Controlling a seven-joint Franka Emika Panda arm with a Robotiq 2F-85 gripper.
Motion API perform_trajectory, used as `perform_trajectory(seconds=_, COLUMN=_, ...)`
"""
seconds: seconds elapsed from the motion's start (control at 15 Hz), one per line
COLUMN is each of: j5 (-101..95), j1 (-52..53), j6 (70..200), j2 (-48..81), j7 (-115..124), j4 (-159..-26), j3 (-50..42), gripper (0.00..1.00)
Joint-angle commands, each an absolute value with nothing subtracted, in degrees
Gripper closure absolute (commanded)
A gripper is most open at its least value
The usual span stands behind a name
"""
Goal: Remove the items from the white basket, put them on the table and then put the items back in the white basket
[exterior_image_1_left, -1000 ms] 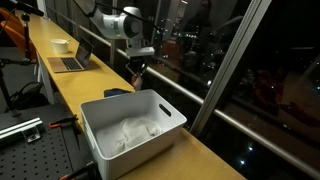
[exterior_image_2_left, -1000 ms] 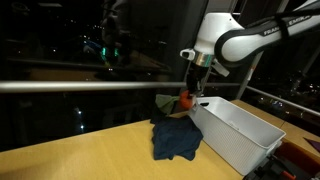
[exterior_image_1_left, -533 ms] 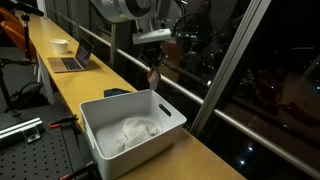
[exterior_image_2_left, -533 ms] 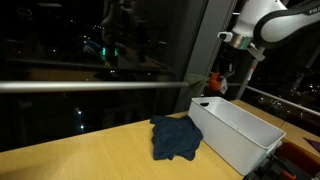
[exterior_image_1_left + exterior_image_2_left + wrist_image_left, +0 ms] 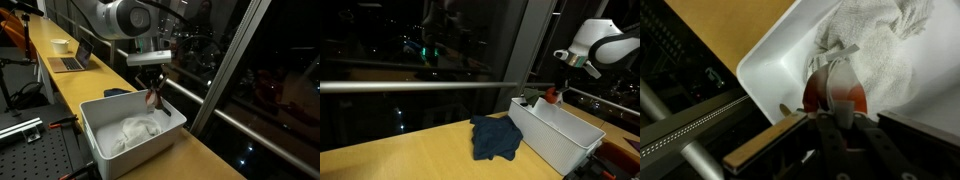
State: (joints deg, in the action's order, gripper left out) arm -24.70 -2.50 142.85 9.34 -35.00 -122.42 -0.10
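Observation:
The white basket (image 5: 130, 128) stands on the wooden table in both exterior views (image 5: 560, 135). A white towel (image 5: 133, 130) lies crumpled inside it and also shows in the wrist view (image 5: 880, 50). My gripper (image 5: 152, 88) is shut on a red and grey object (image 5: 153, 97) and holds it above the basket's far rim. The object also shows in an exterior view (image 5: 552, 96) and in the wrist view (image 5: 835, 92). A dark blue cloth (image 5: 496, 137) lies on the table beside the basket.
A laptop (image 5: 72, 62) and a white bowl (image 5: 60, 45) sit farther along the table. A window frame and rail (image 5: 200, 95) run close behind the basket. A perforated metal bench (image 5: 30, 150) stands beside the table.
My gripper has carried the red object from above the blue cloth across to above the white basket and raised it a little.

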Motion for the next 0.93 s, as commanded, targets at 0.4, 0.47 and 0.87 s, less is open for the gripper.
perform_trajectory(seconds=0.4, j5=-26.6, j1=0.2, j6=143.2, j2=5.3, j7=-31.4, j4=-125.0, j3=1.0, gripper=0.14)
perform_trajectory(seconds=0.47, j5=-27.4, j1=1.4, j6=142.3, j2=5.3, j7=-30.9, j4=-124.0, j3=1.9, gripper=0.06)
perform_trajectory(seconds=0.87, j5=-26.9, j1=8.6, j6=138.0, j2=11.3, j7=-31.9, j4=-115.6, j3=8.6, gripper=0.0)
